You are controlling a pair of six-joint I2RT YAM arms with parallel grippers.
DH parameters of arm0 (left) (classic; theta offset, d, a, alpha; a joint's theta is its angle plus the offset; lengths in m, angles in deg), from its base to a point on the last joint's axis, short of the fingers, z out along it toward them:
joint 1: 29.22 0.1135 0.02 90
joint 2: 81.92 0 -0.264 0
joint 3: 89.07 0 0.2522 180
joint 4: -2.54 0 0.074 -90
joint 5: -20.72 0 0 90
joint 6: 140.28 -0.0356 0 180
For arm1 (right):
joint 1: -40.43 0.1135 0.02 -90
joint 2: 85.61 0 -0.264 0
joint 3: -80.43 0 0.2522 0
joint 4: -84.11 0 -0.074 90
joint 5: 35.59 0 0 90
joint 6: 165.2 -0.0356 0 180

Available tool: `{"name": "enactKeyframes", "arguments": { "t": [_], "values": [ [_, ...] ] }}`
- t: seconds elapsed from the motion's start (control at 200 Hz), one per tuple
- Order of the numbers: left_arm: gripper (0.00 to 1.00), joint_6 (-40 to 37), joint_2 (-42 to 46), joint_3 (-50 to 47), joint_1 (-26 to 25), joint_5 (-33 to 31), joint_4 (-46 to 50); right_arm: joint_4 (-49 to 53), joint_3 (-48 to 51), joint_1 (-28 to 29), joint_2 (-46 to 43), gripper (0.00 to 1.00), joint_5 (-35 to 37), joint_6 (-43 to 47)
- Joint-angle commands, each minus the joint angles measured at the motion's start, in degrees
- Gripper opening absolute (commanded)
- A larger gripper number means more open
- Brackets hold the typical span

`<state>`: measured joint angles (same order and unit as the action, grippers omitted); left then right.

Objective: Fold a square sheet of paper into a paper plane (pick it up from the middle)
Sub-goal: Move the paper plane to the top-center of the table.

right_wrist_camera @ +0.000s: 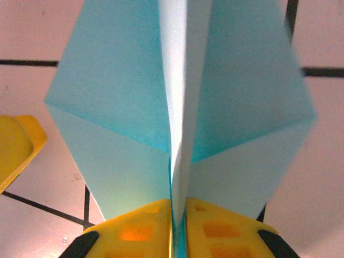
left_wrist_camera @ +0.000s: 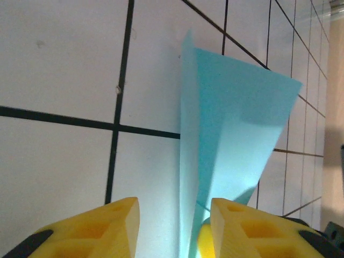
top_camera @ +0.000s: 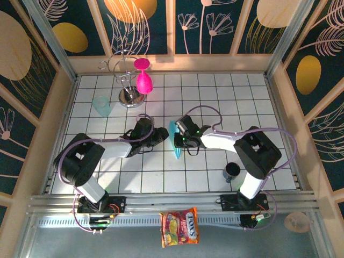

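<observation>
The tabletop (top_camera: 226,97) is a flat white surface ruled into square tiles by thin dark lines. Two arms reach in from its near edge, the left arm (top_camera: 107,146) and the right arm (top_camera: 231,142), both white and black with purple cables, and they meet near the middle.

Between them stands one sheet of paper (top_camera: 174,141), thin, matte and light blue, creased lengthwise and set up on edge. From above, its long axis runs far to near, wider at the far end and narrowing to a point toward the near edge.

In the right wrist view the right jaws, with their yellow fingers (right_wrist_camera: 145,226), are pressed together on the sheet's central fold, and a flap spreads out to each side. The left jaws stand partly apart. The sheet's edge runs down into the gap between their yellow fingers (left_wrist_camera: 107,226), and bare tile shows beside it, so they are not clamping it.

At the far left, one shiny wire stand (top_camera: 129,97) carries one glossy pink goblet (top_camera: 144,83). One red and yellow snack packet (top_camera: 180,227) lies past the near rail. One translucent pale-teal cup (top_camera: 101,105) sits left of the stand. One dark cup (top_camera: 232,171) sits by the right arm.
</observation>
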<state>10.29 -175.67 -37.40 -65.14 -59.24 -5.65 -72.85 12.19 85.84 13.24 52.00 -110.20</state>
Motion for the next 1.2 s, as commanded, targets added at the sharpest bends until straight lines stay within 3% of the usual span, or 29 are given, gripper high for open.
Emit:
{"name": "enactKeyframes", "arguments": {
  "t": [0.0, 0.265, 0.486, 0.761, 1.191],
  "values": [
    [0.49, -2.66, 4.07, 0.20, 1.37, -5.12, 5.35, 4.06, -3.15, -0.61, 1.02, 0.10, 5.24, 0.18],
    [0.72, -6.89, 11.65, -2.24, 3.53, -14.21, 13.78, 6.72, -8.91, -5.42, 3.41, 0.04, 9.05, 3.66],
    [0.89, -8.58, 15.27, -4.92, 4.26, -17.98, 15.43, 7.70, -19.37, -11.78, 11.90, 0.04, 7.08, 9.84],
    [0.95, -9.06, 15.65, -5.94, 4.48, -18.18, 16.13, 14.82, -33.91, -13.72, 22.92, 0.05, 7.42, 14.12],
    [0.99, -9.27, 13.85, -4.85, 4.48, -17.13, 15.90, 16.12, -35.70, -13.69, 26.47, 0.19, 7.86, 14.08]
  ]
}}
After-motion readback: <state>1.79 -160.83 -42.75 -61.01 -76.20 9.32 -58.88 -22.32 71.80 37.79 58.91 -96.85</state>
